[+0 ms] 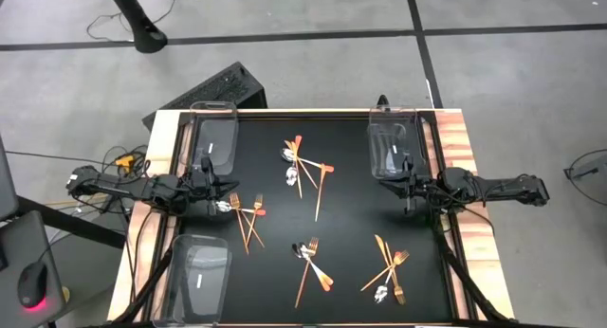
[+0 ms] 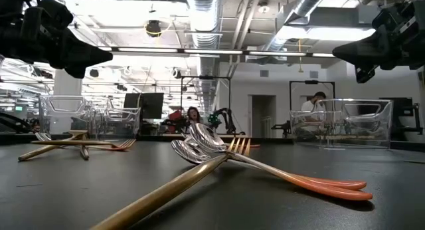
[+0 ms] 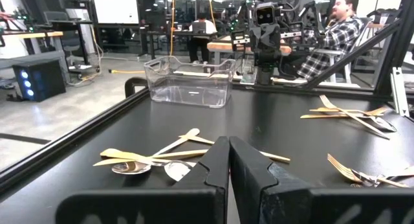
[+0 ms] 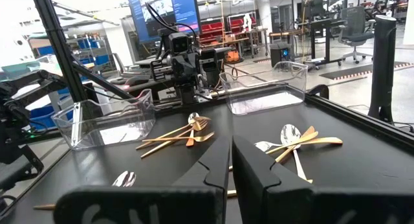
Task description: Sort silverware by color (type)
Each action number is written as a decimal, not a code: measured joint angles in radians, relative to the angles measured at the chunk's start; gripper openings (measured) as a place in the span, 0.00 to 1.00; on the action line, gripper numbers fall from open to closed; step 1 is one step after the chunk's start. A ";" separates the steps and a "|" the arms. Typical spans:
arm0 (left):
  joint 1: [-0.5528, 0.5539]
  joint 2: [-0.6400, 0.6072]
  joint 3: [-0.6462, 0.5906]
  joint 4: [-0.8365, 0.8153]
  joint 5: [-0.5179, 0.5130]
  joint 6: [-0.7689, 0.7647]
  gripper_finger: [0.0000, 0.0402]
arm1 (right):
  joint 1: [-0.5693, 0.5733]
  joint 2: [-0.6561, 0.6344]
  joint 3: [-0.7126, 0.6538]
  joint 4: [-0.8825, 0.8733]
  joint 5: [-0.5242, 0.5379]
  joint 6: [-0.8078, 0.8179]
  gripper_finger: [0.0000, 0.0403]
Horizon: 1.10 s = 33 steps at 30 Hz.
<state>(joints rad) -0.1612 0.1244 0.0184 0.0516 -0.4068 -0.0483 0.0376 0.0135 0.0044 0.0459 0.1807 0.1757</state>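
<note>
Silverware lies in 4 loose heaps on the black mat [image 1: 341, 214], and from the high view nearly all the sorting looks left to do. 1 heap [image 1: 305, 165] sits at upper centre of the frame, another [image 1: 245, 214] at centre left, a 3rd [image 1: 311, 262] at lower centre, and a 4th [image 1: 389, 271] at lower right. Each mixes at least 2 of these: gold forks, slim copper knives and silver spoons with orange-red handles, so no heap is yet of 1 kind.

3 clear bins stand at the mat's edges: the upper-left bin [image 1: 216, 138], the lower-left bin [image 1: 199, 281] and the upper-right bin [image 1: 391, 148]. I cannot tell whether a utensil already lies in any of them; they look empty or nearly so.

The left gripper [image 1: 211, 201] hangs at the left edge of the mat, just beside the centre-left heap, its fingers [image 3: 213, 172] pressed together on nothing. The right gripper [image 1: 410, 188] hovers at the right edge, just below the upper-right bin, its fingers [image 4: 217, 166] nearly together with only a thin gap, and no utensil shows between them.
</note>
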 joint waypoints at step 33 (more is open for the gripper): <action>0.037 0.000 0.000 0.063 -0.266 -0.370 0.00 | -0.034 0.000 0.000 0.228 0.333 0.578 0.11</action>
<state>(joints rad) -0.1242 0.1247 0.0181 0.1146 -0.6727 -0.4186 0.0041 0.0135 0.0044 0.2737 0.5141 0.7534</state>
